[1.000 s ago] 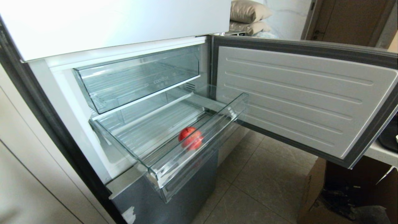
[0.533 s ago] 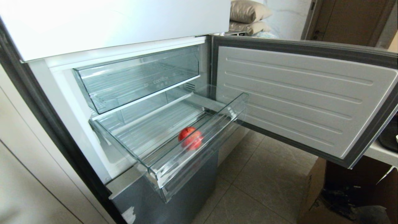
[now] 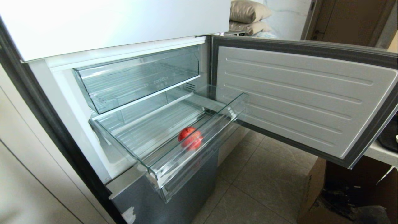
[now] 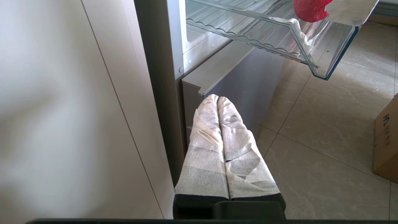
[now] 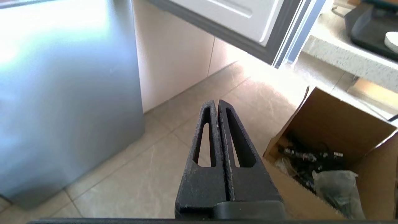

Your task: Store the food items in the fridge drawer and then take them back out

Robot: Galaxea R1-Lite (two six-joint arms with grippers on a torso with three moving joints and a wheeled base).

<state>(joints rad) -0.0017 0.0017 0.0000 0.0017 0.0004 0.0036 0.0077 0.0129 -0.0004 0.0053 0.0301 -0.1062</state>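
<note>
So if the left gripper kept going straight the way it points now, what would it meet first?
Probably the grey lower fridge front: the shut, tape-wrapped left gripper points at its top edge, below the clear drawer holding the red fruit. Depth is unclear, so this is a guess.

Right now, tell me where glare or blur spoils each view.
Head view: the white upper fridge door is washed out by glare, while the red fruit stays readable. Left wrist view: the pale wall panel is soft and blotchy. Right wrist view: bright glare on the grey fridge front and on the floor tiles.
</note>
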